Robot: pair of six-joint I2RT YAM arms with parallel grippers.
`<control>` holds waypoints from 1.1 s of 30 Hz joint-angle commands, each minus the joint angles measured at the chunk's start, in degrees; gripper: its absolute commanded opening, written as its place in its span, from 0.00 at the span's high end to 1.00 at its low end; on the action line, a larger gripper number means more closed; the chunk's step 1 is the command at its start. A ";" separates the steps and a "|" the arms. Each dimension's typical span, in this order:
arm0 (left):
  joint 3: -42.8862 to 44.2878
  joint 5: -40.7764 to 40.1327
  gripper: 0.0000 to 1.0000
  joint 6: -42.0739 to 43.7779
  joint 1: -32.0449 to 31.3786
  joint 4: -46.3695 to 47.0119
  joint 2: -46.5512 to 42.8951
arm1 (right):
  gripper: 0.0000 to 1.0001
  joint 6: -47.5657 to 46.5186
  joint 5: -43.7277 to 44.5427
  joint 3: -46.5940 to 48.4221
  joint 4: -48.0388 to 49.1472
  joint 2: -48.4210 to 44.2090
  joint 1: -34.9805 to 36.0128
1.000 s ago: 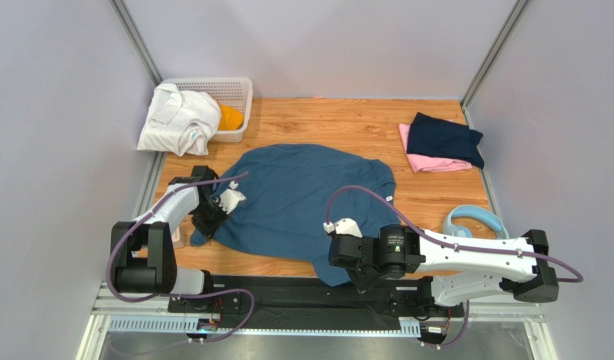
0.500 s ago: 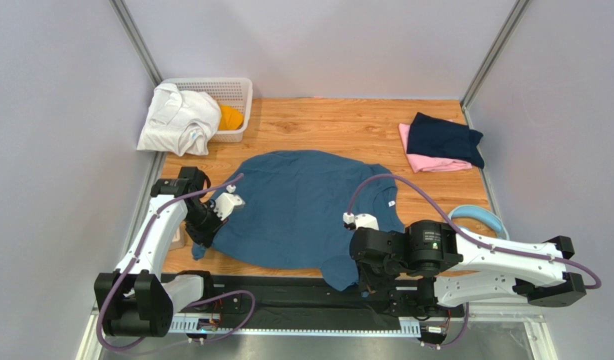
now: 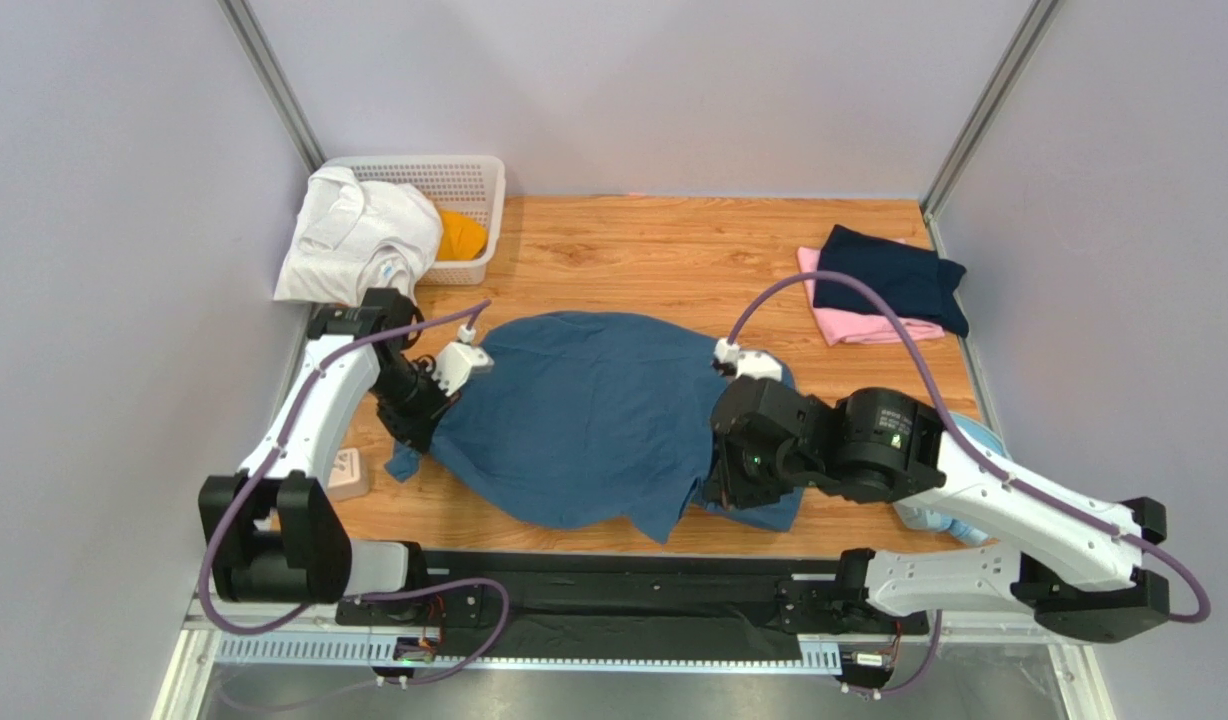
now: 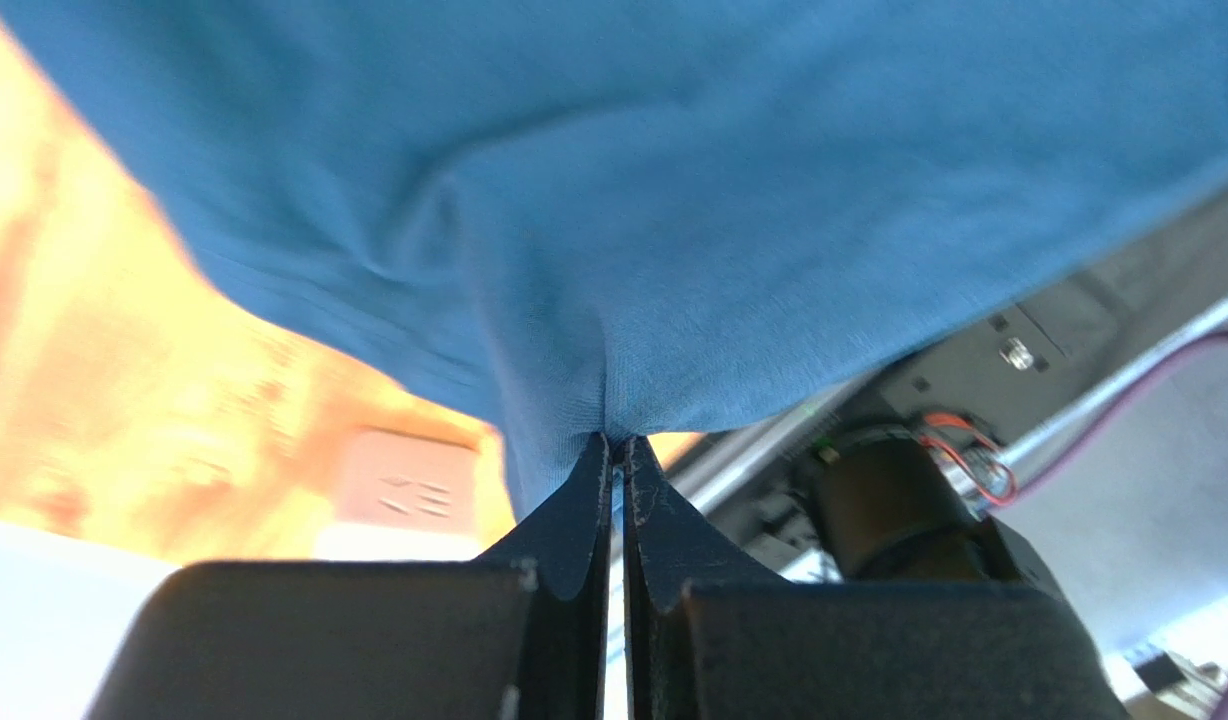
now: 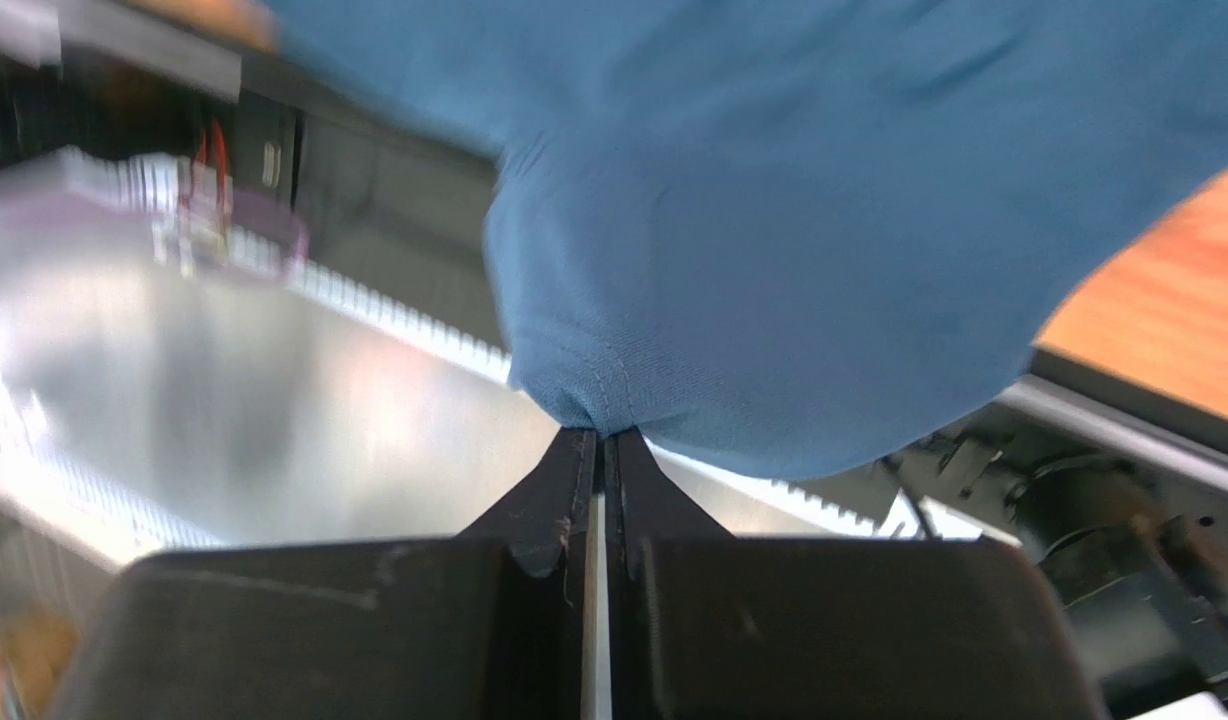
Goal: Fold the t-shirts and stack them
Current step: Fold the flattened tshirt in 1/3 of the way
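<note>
Between the tips of my left claw (image 4: 616,443), pressed together, sits a pinch of the slate-blue t-shirt (image 3: 590,413). My right claw (image 5: 599,435) nips a stitched edge the same way. That shirt lies bunched mid-desk (image 3: 650,248), its right part hidden under my right arm (image 3: 876,450). Far right, one navy shirt (image 3: 888,278) lies folded on one pink shirt (image 3: 853,326). Far left, one white garment (image 3: 357,240) drapes the basket (image 3: 463,177), with orange cloth (image 3: 458,236) half-hidden inside. Marks on the small box (image 4: 410,480) are too blurred to read.

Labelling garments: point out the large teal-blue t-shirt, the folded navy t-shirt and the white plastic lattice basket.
large teal-blue t-shirt (image 3: 590,413): top view, mid-cloth.
folded navy t-shirt (image 3: 888,278): top view, centre.
white plastic lattice basket (image 3: 425,161): top view, far rim.
</note>
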 commanded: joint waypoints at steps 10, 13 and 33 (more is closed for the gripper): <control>14.93 0.31 0.96 -2.36 0.01 8.88 20.10 | 1.00 -15.52 7.02 -2.33 -6.32 4.60 -25.22; 16.96 -1.80 0.95 -2.36 0.01 10.73 22.66 | 1.00 -18.33 5.61 -4.27 -1.22 7.32 -30.14; 9.42 -9.98 0.00 -6.40 -8.05 16.38 5.20 | 0.22 -23.79 0.34 7.95 6.54 20.35 -43.60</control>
